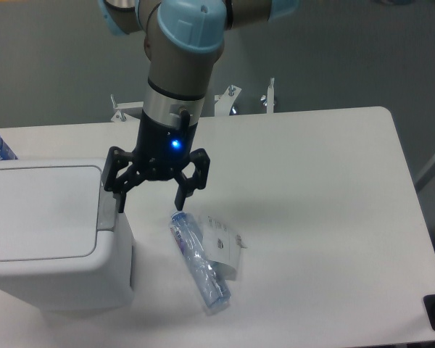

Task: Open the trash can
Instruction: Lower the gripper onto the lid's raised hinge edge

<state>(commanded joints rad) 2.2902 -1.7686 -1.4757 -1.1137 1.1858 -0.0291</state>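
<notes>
My gripper [151, 203] hung spread wide and holding nothing, one fingertip at the bin's [51, 246] grey tab [106, 210], the bottle [199, 259] lying nearby.

The big white boxy plastic trash can [51, 239] fills the left side of the white tabletop [319, 217]. The black two-finger hand [151, 203] hangs spread wide just beside its right edge. A crushed clear plastic bottle [201, 262] lies just below the hand. The right half of the tabletop is bare.
</notes>
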